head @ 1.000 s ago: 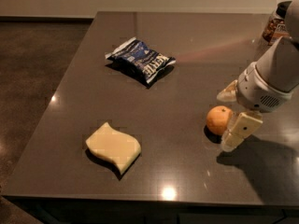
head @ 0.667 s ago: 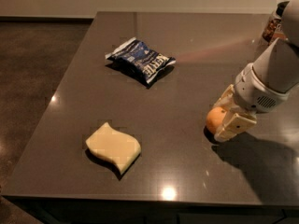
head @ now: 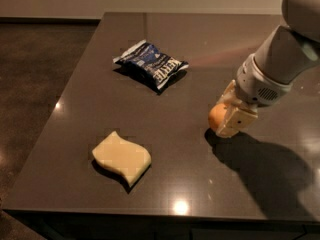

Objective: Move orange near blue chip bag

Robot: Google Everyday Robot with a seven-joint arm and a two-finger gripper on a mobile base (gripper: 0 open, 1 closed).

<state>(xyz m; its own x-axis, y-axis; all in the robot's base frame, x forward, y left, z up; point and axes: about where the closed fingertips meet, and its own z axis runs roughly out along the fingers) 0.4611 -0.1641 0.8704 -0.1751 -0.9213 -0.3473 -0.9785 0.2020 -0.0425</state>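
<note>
One camera view: gripper [head: 228,121] clasping the orange [head: 216,116] at the right of the dark table [head: 200,194].
Fingers are closed against the orange; the blue chip bag [head: 151,65] lies well apart, up-left, and the pale yellow sponge [head: 121,157] sits near the front.

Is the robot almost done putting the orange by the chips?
Not yet, about halfway. Done: the gripper is shut on the orange. In hand: the orange is held over the right side of the table. Left: carry it over to the blue chip bag, far off at the back, and set it down.
</note>
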